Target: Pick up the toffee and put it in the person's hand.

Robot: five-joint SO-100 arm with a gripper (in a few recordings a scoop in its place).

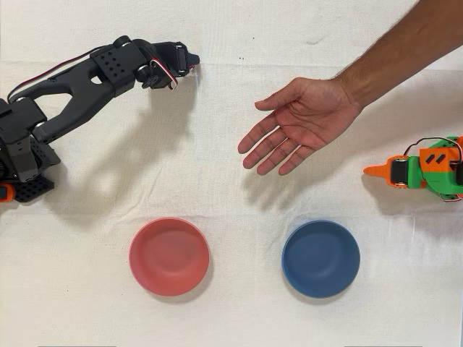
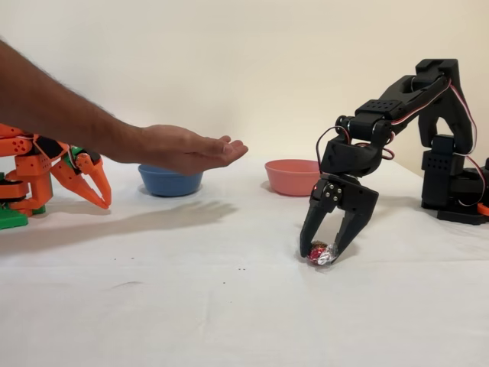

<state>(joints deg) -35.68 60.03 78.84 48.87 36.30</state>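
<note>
Black fingers (image 2: 327,251) pinch the crinkly, shiny toffee (image 2: 322,254) against the white cloth (image 2: 191,306)

Black arm (image 2: 382,122), red-white cables, perforated black base (image 1: 29,189)

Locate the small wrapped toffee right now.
Fixed view: the shiny-wrapped, red-brown toffee lies on the white table at right of centre, between the fingertips of the black gripper, in front of the pink bowl.

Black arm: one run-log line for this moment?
black arm hand: closing around toffee on table | person's hand: open, palm up, waiting | toffee: not lifted
</note>
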